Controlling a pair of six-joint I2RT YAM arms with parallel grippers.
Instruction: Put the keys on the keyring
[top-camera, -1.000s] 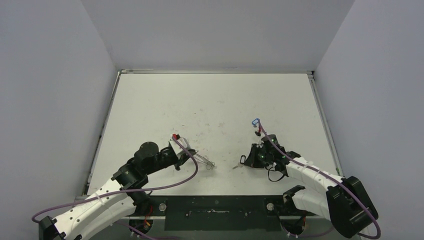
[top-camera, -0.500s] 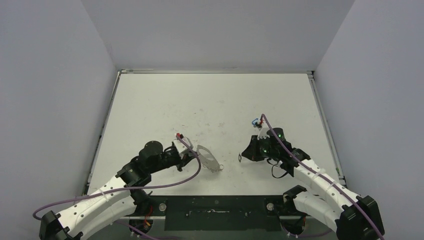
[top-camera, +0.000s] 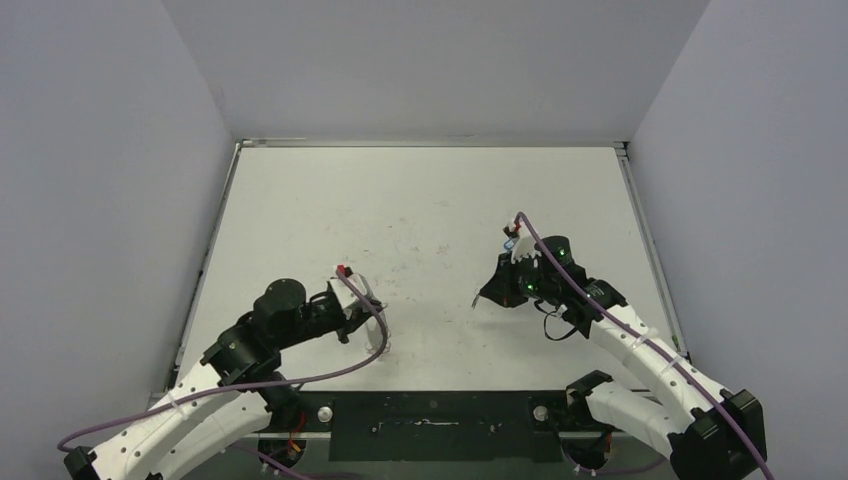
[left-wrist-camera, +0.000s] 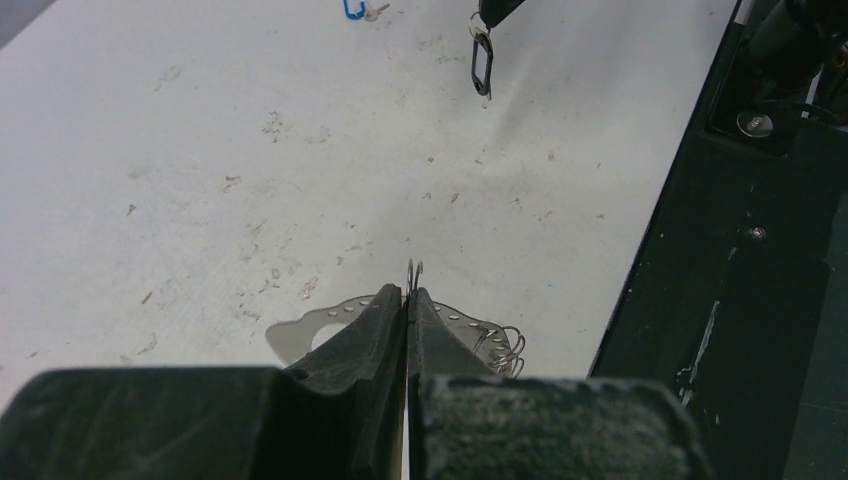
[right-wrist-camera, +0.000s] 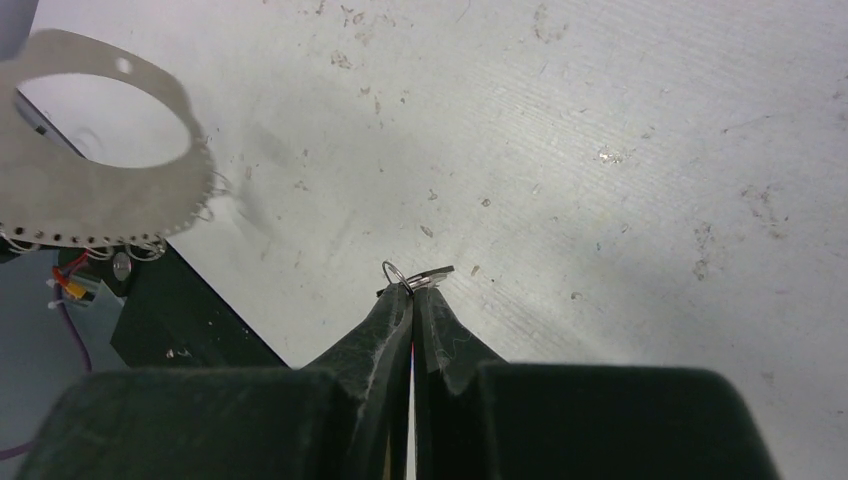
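My left gripper (left-wrist-camera: 408, 292) is shut on a wire loop at the rim of the keyring (left-wrist-camera: 296, 337), a pale grey plate held off the table. From the right wrist view the keyring (right-wrist-camera: 95, 195) hangs at upper left with its big hole showing. My right gripper (right-wrist-camera: 412, 292) is shut on the dark-headed key (right-wrist-camera: 430, 273), pinching it by the small split ring. In the left wrist view that key (left-wrist-camera: 482, 66) dangles above the table. The blue-headed key (left-wrist-camera: 352, 9) lies on the table behind the right wrist (top-camera: 509, 243). Left gripper (top-camera: 364, 318) and right gripper (top-camera: 484, 297) face each other.
The white tabletop (top-camera: 420, 200) is scuffed and speckled. A black mounting strip (top-camera: 430, 410) runs along the near edge between the arm bases. Purple cables (top-camera: 380, 335) loop off both wrists. Grey walls close in three sides.
The left arm has lifted the keyring off the table and drawn it back to the left. The right arm has raised the dark key and carried it farther from the near edge.
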